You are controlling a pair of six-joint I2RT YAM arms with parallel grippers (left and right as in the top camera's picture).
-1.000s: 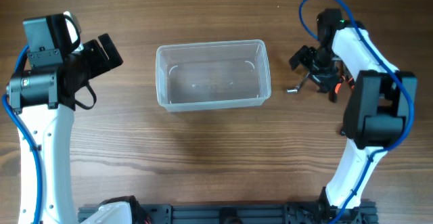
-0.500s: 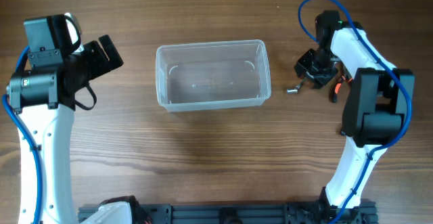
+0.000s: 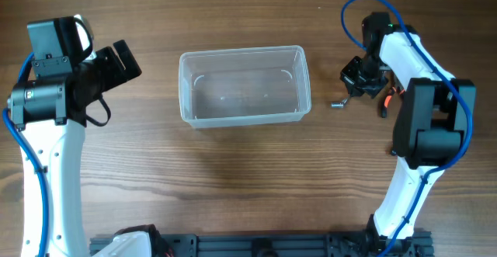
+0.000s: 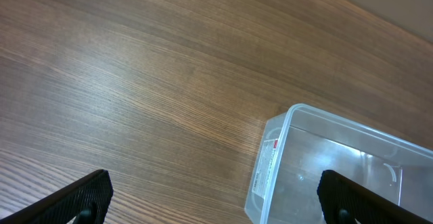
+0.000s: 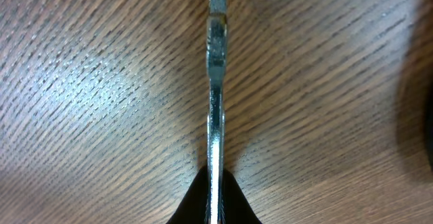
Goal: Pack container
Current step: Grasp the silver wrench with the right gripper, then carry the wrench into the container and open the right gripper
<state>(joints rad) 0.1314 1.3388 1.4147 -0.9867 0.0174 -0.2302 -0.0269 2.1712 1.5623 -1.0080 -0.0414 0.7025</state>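
The left claw hangs spread wide at the left of the counter, clear of the work. The clear container sits empty mid-counter, mouth up to receive things. Right of it, the right claw pinches a slim metal tool, likely to carry it in.

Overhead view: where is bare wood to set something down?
Free: the wide wood in front of the clear plastic rectangular tub, between the white left arm and right arm. Crowded: right of the tub, where the right jaws pinch a slim silver metal tool.
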